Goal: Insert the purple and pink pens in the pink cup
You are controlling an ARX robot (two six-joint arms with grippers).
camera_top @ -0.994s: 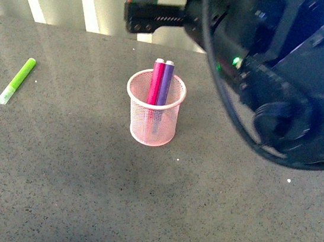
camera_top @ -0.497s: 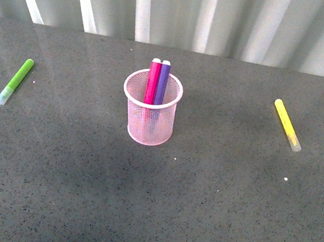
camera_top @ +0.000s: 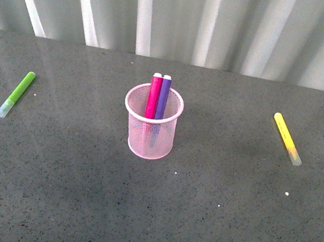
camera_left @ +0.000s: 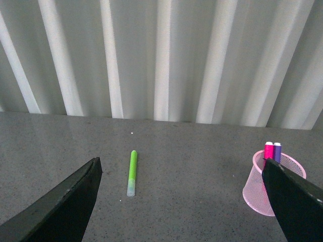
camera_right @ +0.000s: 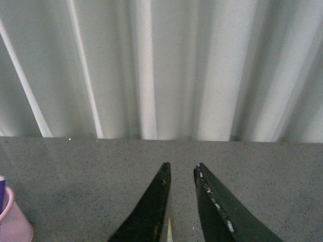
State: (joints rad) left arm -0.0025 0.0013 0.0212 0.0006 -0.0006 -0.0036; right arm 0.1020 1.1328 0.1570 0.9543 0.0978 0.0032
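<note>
The pink cup [camera_top: 151, 133] stands upright mid-table in the front view. Both pens stand in it side by side, the pink pen [camera_top: 153, 96] left of the purple pen [camera_top: 163, 97], caps above the rim. Neither arm shows in the front view. My left gripper [camera_left: 180, 165] is open and empty, well back from the cup [camera_left: 258, 195], whose pink pen [camera_left: 268, 149] and purple pen [camera_left: 277, 149] show beside one finger. My right gripper [camera_right: 182, 165] is slightly open with nothing gripped; the cup's rim [camera_right: 12, 227] sits at that view's edge.
A lime-green marker [camera_top: 16, 94] lies on the table's left side and also shows in the left wrist view [camera_left: 132, 171]. A yellow marker [camera_top: 287, 138] lies on the right side. Pale corrugated panels [camera_top: 223, 21] back the grey table [camera_top: 149, 215].
The right arm that filled the front view's upper right has pulled out of sight, uncovering the yellow marker. Both pens stay standing in the cup.
</note>
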